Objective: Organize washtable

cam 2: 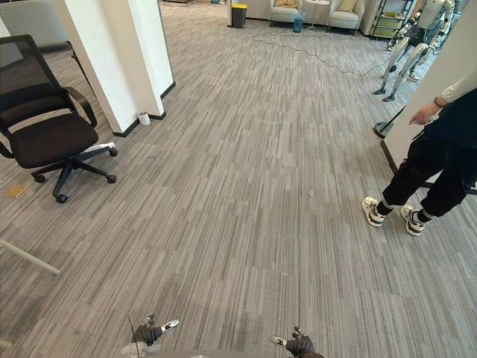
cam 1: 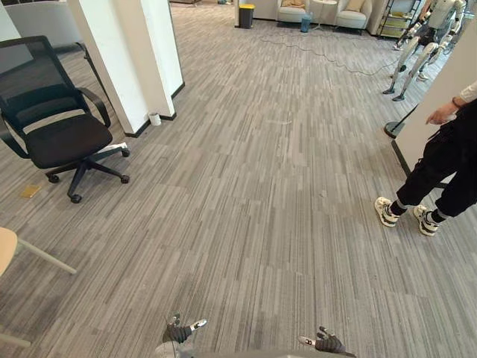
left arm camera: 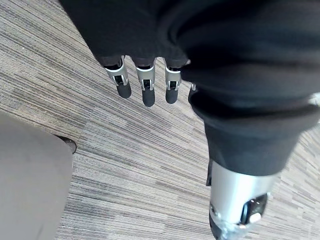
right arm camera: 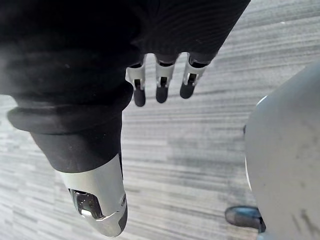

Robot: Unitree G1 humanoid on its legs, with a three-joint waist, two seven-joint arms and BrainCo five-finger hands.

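My left hand (cam 1: 179, 332) hangs low at the bottom edge of the eye views, over grey striped carpet (cam 1: 261, 209). In the left wrist view its fingers (left arm camera: 145, 87) are straight and relaxed, the thumb (left arm camera: 240, 200) apart, with nothing held. My right hand (cam 1: 326, 343) hangs the same way at the lower right. Its fingers (right arm camera: 161, 82) point down at the carpet, the thumb (right arm camera: 97, 200) stands free, and it is open and holds nothing.
A black office chair (cam 1: 56, 127) stands at the left by a white pillar (cam 1: 127, 52) with a small white cup (cam 1: 155, 118) at its base. A person (cam 1: 447, 164) stands at the right. A light table's edge (cam 1: 6, 246) pokes in at the left.
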